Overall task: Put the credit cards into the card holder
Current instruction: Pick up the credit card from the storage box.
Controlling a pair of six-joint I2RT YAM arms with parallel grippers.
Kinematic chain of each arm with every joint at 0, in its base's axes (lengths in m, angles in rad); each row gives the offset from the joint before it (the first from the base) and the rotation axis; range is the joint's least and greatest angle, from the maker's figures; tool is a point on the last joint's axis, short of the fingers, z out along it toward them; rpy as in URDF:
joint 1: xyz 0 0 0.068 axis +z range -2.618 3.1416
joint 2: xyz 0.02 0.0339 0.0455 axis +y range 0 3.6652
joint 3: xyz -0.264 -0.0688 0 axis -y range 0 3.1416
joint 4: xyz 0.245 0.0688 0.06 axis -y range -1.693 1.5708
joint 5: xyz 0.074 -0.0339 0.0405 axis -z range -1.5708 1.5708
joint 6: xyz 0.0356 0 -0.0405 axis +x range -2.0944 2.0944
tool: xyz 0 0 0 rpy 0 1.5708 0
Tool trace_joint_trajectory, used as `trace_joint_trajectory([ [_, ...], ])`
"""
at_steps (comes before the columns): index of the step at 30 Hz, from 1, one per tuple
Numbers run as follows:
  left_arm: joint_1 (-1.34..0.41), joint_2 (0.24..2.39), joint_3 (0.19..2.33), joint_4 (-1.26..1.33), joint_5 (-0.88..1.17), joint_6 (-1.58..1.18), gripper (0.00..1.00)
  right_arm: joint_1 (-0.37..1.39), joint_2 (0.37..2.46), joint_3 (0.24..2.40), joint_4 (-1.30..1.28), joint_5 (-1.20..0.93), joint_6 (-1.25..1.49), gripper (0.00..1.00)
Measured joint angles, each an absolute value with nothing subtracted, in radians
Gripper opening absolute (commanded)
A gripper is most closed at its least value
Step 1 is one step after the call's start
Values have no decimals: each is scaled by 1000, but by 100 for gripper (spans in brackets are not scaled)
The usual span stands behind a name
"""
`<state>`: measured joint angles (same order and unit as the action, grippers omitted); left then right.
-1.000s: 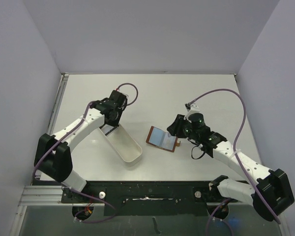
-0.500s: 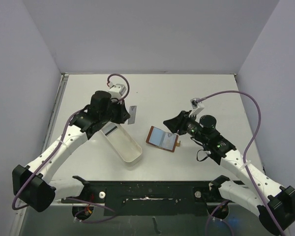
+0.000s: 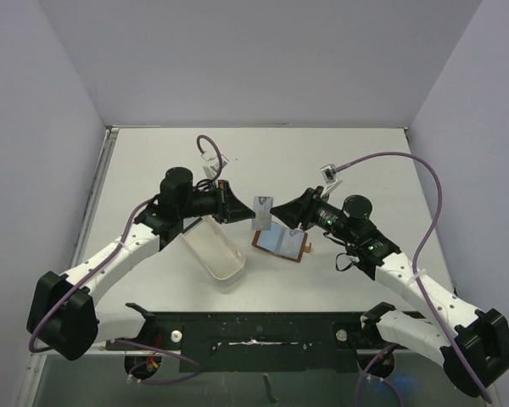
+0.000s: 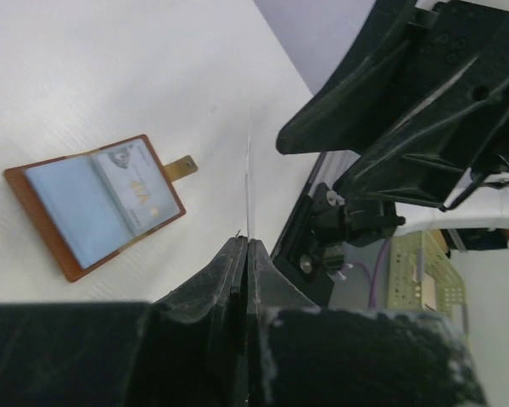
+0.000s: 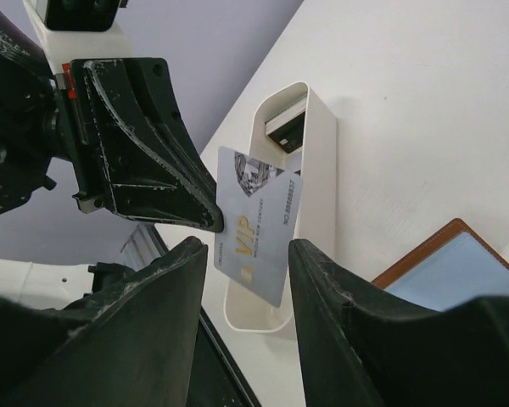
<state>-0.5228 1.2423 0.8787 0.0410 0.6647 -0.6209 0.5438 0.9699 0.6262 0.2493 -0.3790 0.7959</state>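
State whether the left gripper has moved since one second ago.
Yes. The left gripper has swung right, from the white tray's far end toward the card holder, gripping a silver card.

Mid-air gap: left tool [image 3: 240,209] and right tool [image 3: 276,209] face tip to tip; silver card [image 3: 262,208] stands between them.
Beneath: card holder [image 3: 282,243] lies open on the worktop [image 3: 348,161].
Left low path: white tray [image 3: 222,257] in the way.
Far worktop: open room.

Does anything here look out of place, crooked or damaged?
Nothing stands out. The left gripper pinches a silver card in the air, the right gripper is open close to it, and the card holder lies open and flat on the table.
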Motion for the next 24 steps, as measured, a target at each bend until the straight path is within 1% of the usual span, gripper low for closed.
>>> trace_joint_trajectory([
  [2, -523, 1260, 860, 113, 717, -669, 0, 544, 981, 626, 262, -388, 805, 45],
  [5, -523, 1280, 843, 183, 772, -725, 0, 544, 994, 626, 275, -397, 820, 49],
  [9, -523, 1288, 825, 252, 818, -776, 0, 544, 999, 621, 283, -394, 831, 49],
  [10, -523, 1288, 821, 263, 825, -784, 0, 544, 999, 620, 283, -393, 834, 47],
  [11, -523, 1288, 818, 273, 829, -791, 0, 543, 999, 617, 284, -390, 839, 45],
  [12, -523, 1288, 815, 281, 832, -797, 0, 543, 999, 613, 285, -387, 844, 40],
  [17, -523, 1290, 805, 319, 846, -828, 0, 542, 999, 585, 311, -391, 863, 12],
  [19, -523, 1295, 801, 326, 849, -833, 0, 542, 996, 577, 331, -397, 870, 2],
  [20, -521, 1297, 800, 326, 846, -834, 5, 538, 991, 574, 339, -403, 874, 0],
  [23, -514, 1311, 800, 319, 831, -828, 25, 535, 970, 572, 359, -413, 881, 0],
  [24, -514, 1316, 801, 302, 825, -818, 30, 537, 960, 571, 364, -413, 880, 0],
])
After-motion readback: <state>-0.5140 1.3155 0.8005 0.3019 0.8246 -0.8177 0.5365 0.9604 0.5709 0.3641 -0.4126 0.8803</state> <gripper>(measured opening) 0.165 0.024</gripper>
